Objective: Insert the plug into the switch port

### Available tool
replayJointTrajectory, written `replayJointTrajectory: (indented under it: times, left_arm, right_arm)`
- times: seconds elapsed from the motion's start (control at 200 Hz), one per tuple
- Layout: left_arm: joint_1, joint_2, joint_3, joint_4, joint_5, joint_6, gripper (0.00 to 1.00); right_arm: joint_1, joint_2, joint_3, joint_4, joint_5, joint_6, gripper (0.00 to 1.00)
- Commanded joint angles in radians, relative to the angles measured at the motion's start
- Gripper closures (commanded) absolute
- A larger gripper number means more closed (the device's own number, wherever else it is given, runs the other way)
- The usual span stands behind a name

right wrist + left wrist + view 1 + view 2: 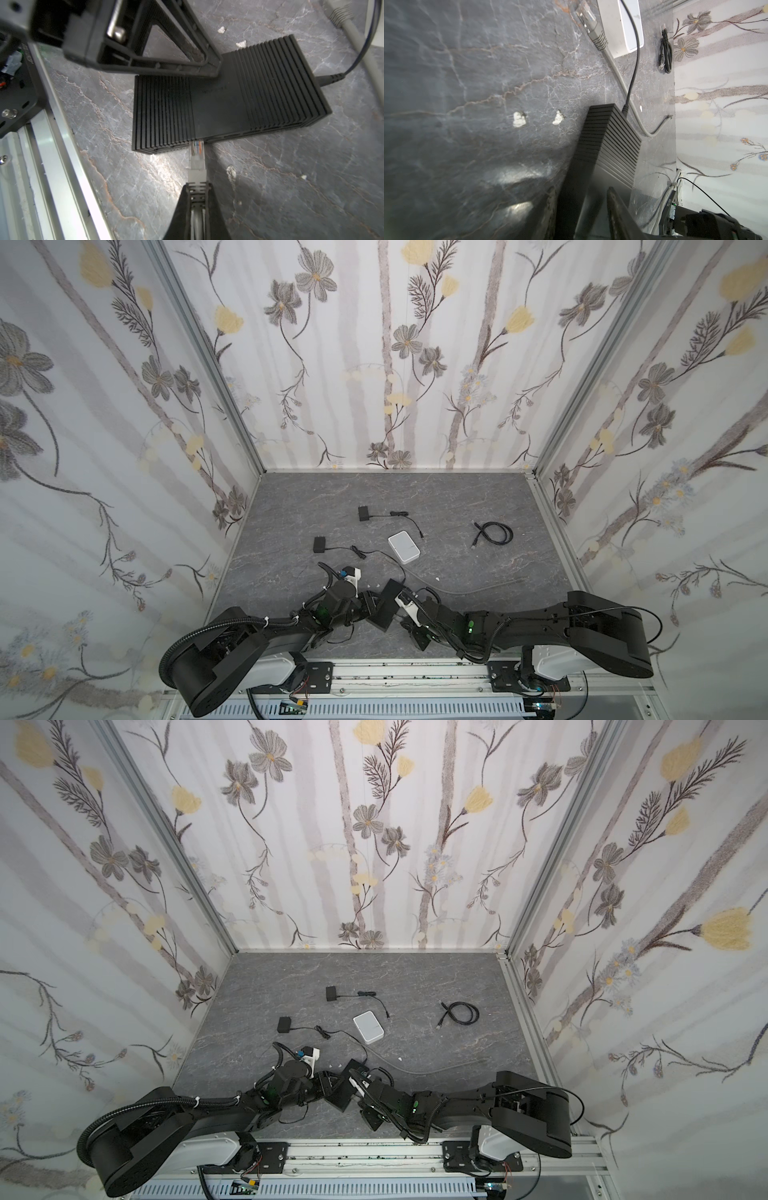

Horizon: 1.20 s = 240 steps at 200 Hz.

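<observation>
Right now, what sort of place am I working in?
Probably an enclosed robot test booth rather than a real room: floral wall panels set in aluminium framing, a marble-look tabletop, and a mounting rail along the front.

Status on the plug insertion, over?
Right gripper shut on plug. Left gripper straddling switch, grip unclear. Plug tip at switch port face, not seated. Nothing between them.
</observation>
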Motion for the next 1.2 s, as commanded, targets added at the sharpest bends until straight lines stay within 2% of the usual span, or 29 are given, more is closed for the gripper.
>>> replayJointTrajectory:
  times: [0.0, 0.17, 0.485, 0.72, 1.014, 1.194]
  left_arm:
    - [-0.007, -0.001, -0.006, -0.019, 0.039, -0.019, 0.60]
    - [-0.009, -0.013, -0.004, -0.035, 0.033, -0.020, 0.61]
    - [-0.010, -0.015, -0.004, -0.040, 0.040, -0.016, 0.61]
    - [-0.009, -0.008, 0.002, -0.032, 0.060, -0.004, 0.61]
    - [-0.016, 0.005, 0.009, -0.028, 0.068, -0.006, 0.61]
    - [-0.019, 0.044, 0.021, -0.005, 0.084, -0.005, 0.61]
  right_arm:
    - [-0.001, -0.029, -0.018, 0.137, 0.059, -0.025, 1.00]
    - [-0.001, -0.028, -0.021, 0.139, 0.104, -0.024, 1.00]
    - [0.000, 0.066, 0.004, 0.181, 0.061, -0.041, 1.00]
    - [0.004, 0.071, -0.011, 0.230, 0.049, -0.078, 1.00]
    - [0.004, 0.059, -0.003, 0.254, 0.110, -0.091, 1.00]
    - [0.006, 0.058, -0.034, 0.364, 0.133, -0.118, 1.00]
